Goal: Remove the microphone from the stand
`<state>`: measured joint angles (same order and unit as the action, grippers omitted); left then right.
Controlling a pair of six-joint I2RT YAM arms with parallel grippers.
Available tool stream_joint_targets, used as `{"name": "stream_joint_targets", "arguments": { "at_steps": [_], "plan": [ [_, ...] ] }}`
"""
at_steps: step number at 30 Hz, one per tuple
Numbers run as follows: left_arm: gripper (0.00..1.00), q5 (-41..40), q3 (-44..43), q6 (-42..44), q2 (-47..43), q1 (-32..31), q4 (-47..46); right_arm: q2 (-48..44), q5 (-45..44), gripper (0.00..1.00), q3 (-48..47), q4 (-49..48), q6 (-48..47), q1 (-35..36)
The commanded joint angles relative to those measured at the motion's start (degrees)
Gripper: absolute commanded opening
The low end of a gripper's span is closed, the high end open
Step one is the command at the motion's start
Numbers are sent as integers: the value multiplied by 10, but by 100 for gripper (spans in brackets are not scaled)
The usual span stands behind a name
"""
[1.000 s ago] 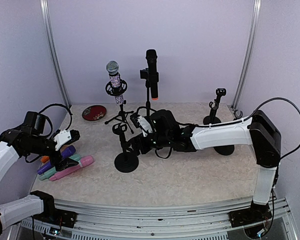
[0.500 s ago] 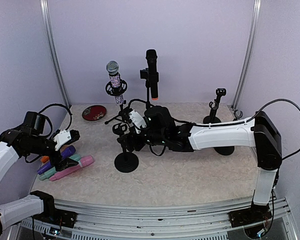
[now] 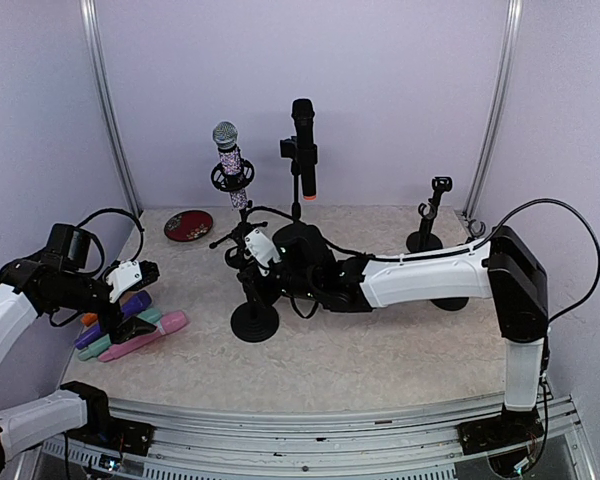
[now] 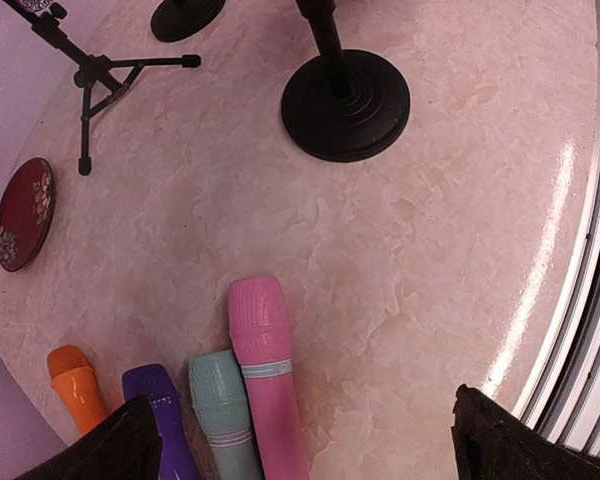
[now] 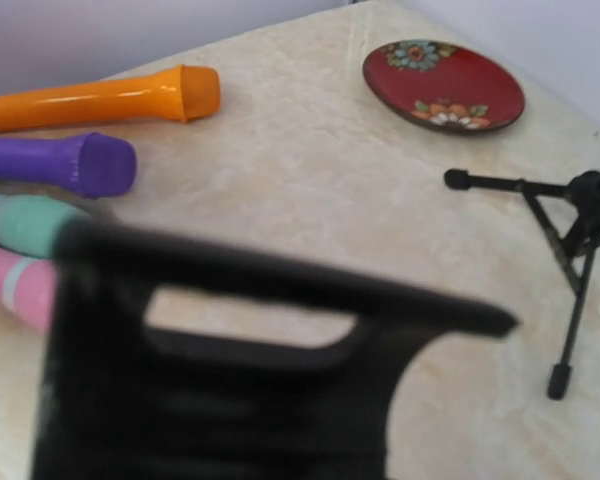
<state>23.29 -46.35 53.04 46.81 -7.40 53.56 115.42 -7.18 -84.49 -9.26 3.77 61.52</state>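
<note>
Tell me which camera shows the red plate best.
The right wrist view: the red plate is whole, close, its flowers clear. The left wrist view shows it smaller and foreshortened near the left edge; the top view shows it tiny.

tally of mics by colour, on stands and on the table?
pink microphone: 1
mint green microphone: 1
purple microphone: 1
orange microphone: 1
black microphone: 1
silver-headed patterned microphone: 1
Total: 6

Close before the right claw (image 3: 246, 264), a black shape (image 5: 230, 370) blurs past recognition, hiding the fingers entirely.
</note>
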Motion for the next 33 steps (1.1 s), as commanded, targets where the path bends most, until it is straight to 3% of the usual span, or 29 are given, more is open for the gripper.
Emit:
{"name": "stream_joint_targets", "arguments": {
  "at_steps": [1, 8, 16, 24, 33],
  "plan": [
    [99, 1, -19, 5, -5, 7, 8, -18, -75, 0, 2, 6, -56, -7],
    [99, -2, -20, 7, -7, 8, 11, -63, -103, 0, 48, 24, -83, -78],
    [99, -5, -22, 10, -6, 9, 13, -73, -119, 0, 74, 21, -109, -205],
    [99, -7, -33, 10, 13, 10, 10, -23, -122, 0, 6, 21, -107, -306],
    [99, -9, -39, 11, 28, 13, 3, 36, -168, 0, -71, 16, -88, -345]
  ]
}}
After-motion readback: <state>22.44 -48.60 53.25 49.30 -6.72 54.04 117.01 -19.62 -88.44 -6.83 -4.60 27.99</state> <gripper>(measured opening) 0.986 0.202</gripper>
